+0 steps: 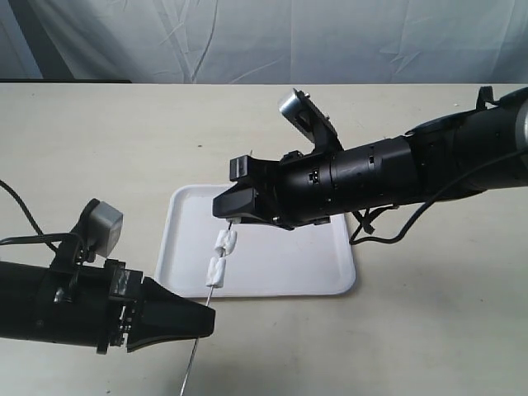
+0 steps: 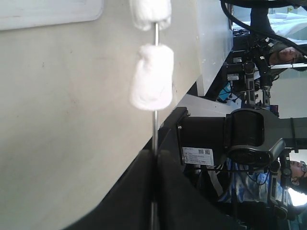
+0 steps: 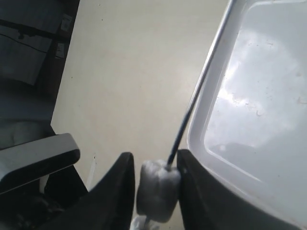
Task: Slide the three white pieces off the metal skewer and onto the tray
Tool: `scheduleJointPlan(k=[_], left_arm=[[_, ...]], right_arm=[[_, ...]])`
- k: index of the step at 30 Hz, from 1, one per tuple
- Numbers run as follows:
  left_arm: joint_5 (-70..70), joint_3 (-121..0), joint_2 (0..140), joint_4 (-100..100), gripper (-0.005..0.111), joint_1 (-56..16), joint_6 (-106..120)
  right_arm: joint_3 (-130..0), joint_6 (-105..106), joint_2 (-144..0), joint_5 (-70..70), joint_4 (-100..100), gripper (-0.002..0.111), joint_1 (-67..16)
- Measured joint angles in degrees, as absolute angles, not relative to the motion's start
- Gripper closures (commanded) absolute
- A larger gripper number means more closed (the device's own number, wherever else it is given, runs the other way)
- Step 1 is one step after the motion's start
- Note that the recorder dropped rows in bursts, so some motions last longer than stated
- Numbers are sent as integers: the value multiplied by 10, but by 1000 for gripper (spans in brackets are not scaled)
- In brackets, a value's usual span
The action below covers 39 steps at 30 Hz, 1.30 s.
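Observation:
The metal skewer (image 1: 198,346) slants up from the table's front edge over the tray (image 1: 280,272). My left gripper (image 1: 208,318) is shut on the skewer's lower part; in its wrist view the rod (image 2: 155,129) runs into the closed fingertips. Two white pieces (image 1: 225,242) (image 1: 216,270) sit on the rod above that grip, seen close up as lumps (image 2: 151,76) (image 2: 151,12). My right gripper (image 1: 235,218) hovers over the tray's left side. Its fingers hold the third white piece (image 3: 158,189) between them, with the skewer's bare tip end (image 3: 192,105) sticking out beyond it.
The tray's raised rim (image 3: 211,91) lies right beside the right gripper's finger. Beige tabletop (image 1: 429,330) surrounds the tray, a white cloth backdrop (image 1: 264,41) hangs behind, and the right arm's cable (image 1: 371,227) trails over the tray's far right corner.

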State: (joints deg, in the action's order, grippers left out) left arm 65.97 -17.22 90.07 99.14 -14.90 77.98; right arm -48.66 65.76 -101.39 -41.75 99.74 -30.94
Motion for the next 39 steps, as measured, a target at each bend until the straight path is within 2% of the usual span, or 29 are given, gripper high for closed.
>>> scheduleJointPlan(k=[7, 17, 33, 36, 39], left_arm=[[660, -172, 901, 991, 107, -149, 780], [666, -164, 900, 992, 107, -149, 780], [693, -10, 899, 980, 107, -149, 862], [692, -6, 900, 988, 107, -149, 869], [692, -18, 900, 990, 107, -149, 870]], right_arm=[[-487, 658, -1014, -416, 997, 93, -309], [-488, 659, -1014, -409, 999, 93, -311], [-532, 666, -1014, -269, 969, 93, -310], [-532, 653, -1014, -269, 919, 83, -310], [-532, 636, -1014, -281, 876, 63, -310]])
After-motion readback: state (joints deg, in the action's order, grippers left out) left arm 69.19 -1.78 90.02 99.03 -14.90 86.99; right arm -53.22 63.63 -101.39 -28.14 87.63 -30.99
